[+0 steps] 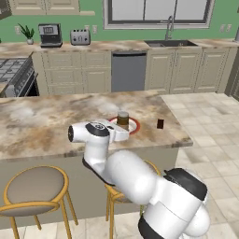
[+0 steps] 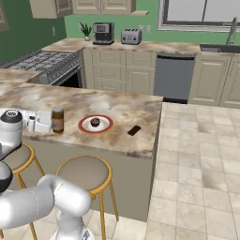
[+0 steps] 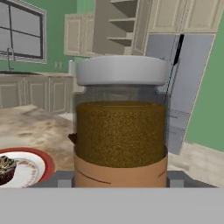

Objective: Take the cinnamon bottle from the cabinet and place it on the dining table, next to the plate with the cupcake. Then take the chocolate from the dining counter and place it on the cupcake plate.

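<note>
Claw (image 2: 52, 121) clamping clear grey-lidded cinnamon bottle (image 2: 57, 119), brown powder filling it | bottle held upright above marble counter (image 2: 117, 108) beside red-rimmed plate (image 2: 95, 123) carrying dark cupcake (image 2: 95, 122) | dark chocolate (image 2: 134, 130) lying apart

the marbled beige stone counter (image 2: 117, 105) lies mostly bare, with wide free surface behind and to the far side of the items. the clear cinnamon bottle with brown powder and a white lid (image 2: 57, 119) is held upright in the air near the red-rimmed white plate (image 2: 82, 124), whose small dark cupcake (image 2: 95, 123) sits at its middle. the small dark chocolate bar (image 2: 134, 130) lies well apart near the counter's end, with open stone between it and the plate. two round cushioned stools with yellow metal frames (image 2: 84, 174) crowd the space below the counter's near edge.
</note>
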Robot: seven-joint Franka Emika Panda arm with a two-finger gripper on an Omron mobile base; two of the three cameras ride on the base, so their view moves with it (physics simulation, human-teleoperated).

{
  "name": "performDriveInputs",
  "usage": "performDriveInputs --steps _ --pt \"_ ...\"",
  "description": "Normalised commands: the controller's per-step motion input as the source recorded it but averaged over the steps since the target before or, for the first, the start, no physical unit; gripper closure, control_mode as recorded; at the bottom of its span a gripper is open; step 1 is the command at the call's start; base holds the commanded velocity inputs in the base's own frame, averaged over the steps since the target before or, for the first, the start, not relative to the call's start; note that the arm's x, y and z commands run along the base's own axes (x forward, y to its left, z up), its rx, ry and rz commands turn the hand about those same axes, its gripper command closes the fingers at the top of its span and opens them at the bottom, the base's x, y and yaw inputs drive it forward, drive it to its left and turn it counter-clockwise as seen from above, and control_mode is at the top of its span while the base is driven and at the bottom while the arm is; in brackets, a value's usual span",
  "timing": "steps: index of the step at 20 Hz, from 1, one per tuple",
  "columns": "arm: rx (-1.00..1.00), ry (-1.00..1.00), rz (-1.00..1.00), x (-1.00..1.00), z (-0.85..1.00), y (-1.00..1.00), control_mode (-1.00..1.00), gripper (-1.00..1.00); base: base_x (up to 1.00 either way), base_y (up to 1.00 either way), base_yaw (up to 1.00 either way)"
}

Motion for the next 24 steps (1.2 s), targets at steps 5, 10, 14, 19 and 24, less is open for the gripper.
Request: performDriveInputs --steps 5,10,14,19,24 --pt "0.0 -0.05 -0.01 0.5 -0.25 0.23 -1.0 1.0 0.0 0.0 0.0" --pt "0.0 -0.06 -0.07 0.47 -0.22 0.37 -1.0 1.0 0.0 0.0 0.0" --pt "-0.01 -0.08 -0.13 0.43 -0.15 0.45 -1.0 1.0 0.0 0.0 0.0" --pt "-0.03 -0.02 -0.16 0.39 -0.16 0.23 -1.0 1.0 0.0 0.0 0.0" --pt "0.0 0.0 -0.16 0.27 -0.27 0.23 -1.0 1.0 0.0 0.0 0.0"
